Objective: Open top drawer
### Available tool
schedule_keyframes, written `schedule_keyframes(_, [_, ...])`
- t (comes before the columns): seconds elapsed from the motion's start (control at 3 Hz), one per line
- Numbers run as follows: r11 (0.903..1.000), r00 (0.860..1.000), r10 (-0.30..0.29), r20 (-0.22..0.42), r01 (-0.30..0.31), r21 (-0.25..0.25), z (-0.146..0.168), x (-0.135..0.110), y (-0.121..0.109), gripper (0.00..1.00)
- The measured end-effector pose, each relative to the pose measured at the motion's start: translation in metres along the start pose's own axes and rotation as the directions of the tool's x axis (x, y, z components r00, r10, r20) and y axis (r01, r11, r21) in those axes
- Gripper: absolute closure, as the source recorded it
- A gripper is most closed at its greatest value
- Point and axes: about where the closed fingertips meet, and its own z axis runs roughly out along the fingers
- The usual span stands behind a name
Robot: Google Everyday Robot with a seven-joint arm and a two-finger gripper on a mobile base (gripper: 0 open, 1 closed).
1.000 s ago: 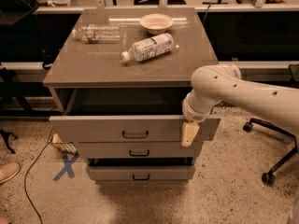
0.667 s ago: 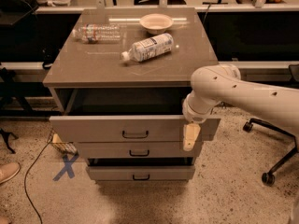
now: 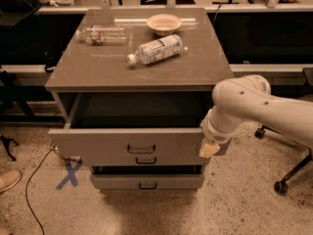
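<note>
The grey-taupe table is standing in the middle of the speckled floor, carrying three drawers under its flat top. The robot's white arm is reaching in from the right and bending down toward the table's near right corner.

The top drawer, the widest of the three, is standing pulled out toward the near side, with its deep, dark box lying open to view under the tabletop. The middle drawer is showing only a narrow band of its front just beneath the top drawer's front. The bottom drawer is sitting lower and further back, with a dark gap separating it from the middle one.

On the tabletop, a white-labelled plastic bottle is lying on its side near the centre. A clear water bottle is lying on its side to the far left of it. A shallow pale bowl is sitting upright at the far edge, just beyond the white-labelled bottle.

The pincer is hanging at the arm's end, showing as a small beige tip against the right end of the top drawer's front. Whether it is open or closed cannot be told.

The top drawer's small black bar handle is sitting at the centre of the front, well left of the pincer. A blue X mark is lying on the floor by the table's near left corner.
</note>
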Motion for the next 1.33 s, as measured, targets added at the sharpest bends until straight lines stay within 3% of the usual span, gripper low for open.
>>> schedule_keyframes(0.33, [1.0000, 1.000, 0.003, 0.000, -0.003, 0.003, -0.002, 0.000, 0.002, 0.73])
schedule_keyframes(0.67, [0.9992, 0.999, 0.031, 0.010, -0.031, 0.026, -0.013, 0.009, 0.035, 0.96])
schedule_keyframes(1.0, [0.9990, 0.999, 0.034, 0.013, -0.034, 0.030, -0.014, 0.010, 0.039, 1.00])
schedule_keyframes(1.33, [0.9970, 0.998, 0.049, 0.039, -0.051, 0.058, -0.016, 0.022, 0.071, 1.00])
